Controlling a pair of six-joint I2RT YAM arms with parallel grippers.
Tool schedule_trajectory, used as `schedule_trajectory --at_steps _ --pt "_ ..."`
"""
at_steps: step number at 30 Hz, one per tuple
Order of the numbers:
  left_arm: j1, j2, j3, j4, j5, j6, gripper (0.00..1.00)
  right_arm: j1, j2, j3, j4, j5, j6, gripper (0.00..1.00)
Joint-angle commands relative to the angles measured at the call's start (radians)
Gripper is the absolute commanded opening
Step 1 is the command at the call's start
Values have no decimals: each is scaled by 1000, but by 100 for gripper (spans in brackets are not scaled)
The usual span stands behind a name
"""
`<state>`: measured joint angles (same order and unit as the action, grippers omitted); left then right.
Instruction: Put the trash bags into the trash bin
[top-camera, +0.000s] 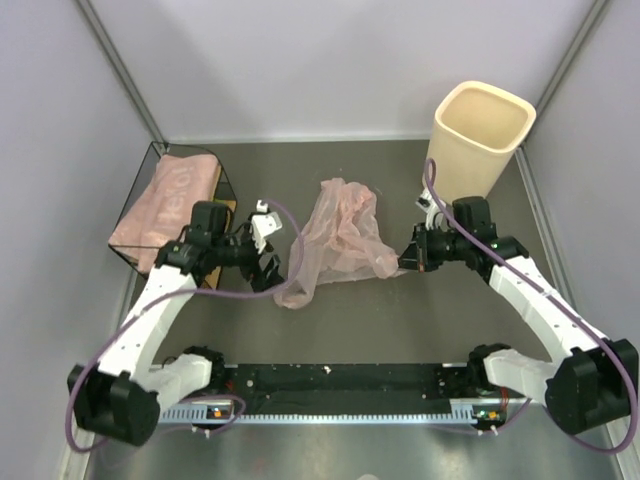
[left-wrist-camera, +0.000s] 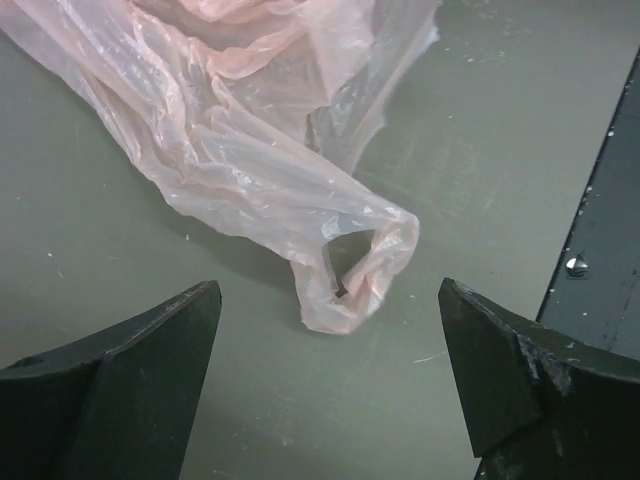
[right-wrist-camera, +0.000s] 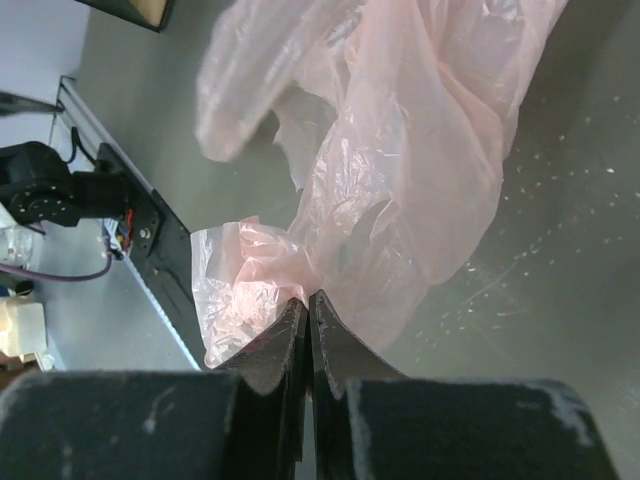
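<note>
One pale pink trash bag lies spread and crumpled on the grey table between the arms. My right gripper is at its right edge, shut on a bunch of the film; in the right wrist view the jaws are pressed together with the pink bag pinched at their tips. My left gripper stands open at the bag's left edge. In the left wrist view its gripper holds nothing, and the bag's twisted end lies on the table just ahead. The cream trash bin stands upright at the back right, behind the right gripper.
A dark wire-framed box at the left holds a pink folded stack. A black rail runs along the near edge between the arm bases, and also shows in the left wrist view as a black rail. Grey walls close in the table on three sides.
</note>
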<state>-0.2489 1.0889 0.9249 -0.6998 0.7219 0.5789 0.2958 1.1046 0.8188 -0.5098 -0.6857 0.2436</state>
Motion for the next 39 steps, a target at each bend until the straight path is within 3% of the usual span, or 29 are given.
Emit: schedule_trajectory --at_steps 1,3,7,12,18,24,25,27,29,30,32,33,36,38,39 --pt "-18 -130 -61 32 35 19 98 16 -43 5 79 -44 48 0" --pt "-56 -185 -104 58 -19 -2 98 19 -49 -1 88 -40 54 0" --pt "-264 -234 -202 153 -246 -30 98 22 -52 -15 94 -26 59 0" --pt "-436 -172 -261 210 -321 -16 86 23 -60 -23 99 -15 65 0" --pt "-527 -26 -322 411 -491 10 87 23 -60 -30 99 -11 69 0" --pt "-533 188 -321 500 -527 36 85 22 -74 -33 97 0 74 0" --pt "-530 218 -302 469 -568 13 82 22 -78 -35 93 6 75 0" --pt "-500 261 -221 401 -552 -22 57 13 -87 -33 73 34 68 0" --pt "-437 221 -146 307 -416 -118 28 -12 -112 -30 44 51 65 0" --pt "-337 151 -120 278 -312 -149 18 -52 -120 -29 39 57 69 0" --pt "-235 86 -40 264 -97 -277 6 -101 -129 0 30 61 68 0" --pt "-171 45 -6 275 -66 -318 0 -118 -123 22 31 77 63 0" --pt "-129 63 177 335 -45 -393 0 -150 -7 207 63 92 59 0" --pt "-128 170 436 339 -99 -399 0 -152 148 479 74 90 57 0" --pt "-127 205 550 344 -136 -407 0 -153 199 729 64 91 62 0"
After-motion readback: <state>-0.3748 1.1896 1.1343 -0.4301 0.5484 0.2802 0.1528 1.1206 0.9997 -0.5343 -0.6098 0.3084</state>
